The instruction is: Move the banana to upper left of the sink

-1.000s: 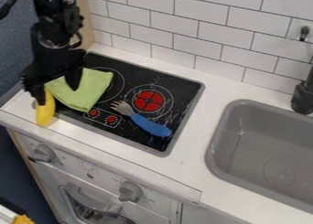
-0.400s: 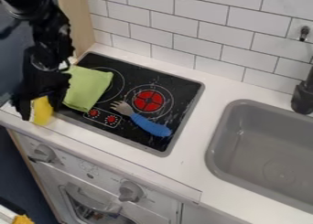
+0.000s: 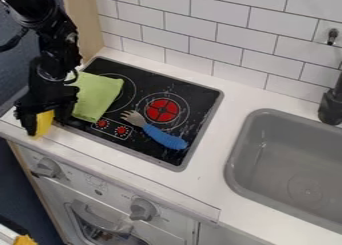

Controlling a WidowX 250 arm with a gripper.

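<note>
The black gripper (image 3: 46,120) is at the left end of the counter, low over the banana, with its fingers apart on either side of it. The yellow banana (image 3: 43,124) lies on the white counter left of the stove, its upper part hidden by the gripper. At the right, the grey sink (image 3: 300,159) is set into the counter.
A green cloth (image 3: 95,96) lies on the left part of the black stove top (image 3: 200,96), close beside the gripper. A fork with a blue handle (image 3: 164,137) lies near the red burner. A black faucet (image 3: 330,106) stands behind the sink.
From above the banana and cloth, the gripper has shifted left and now straddles the banana. Its right finger has moved off the cloth, and more of the banana is covered.
</note>
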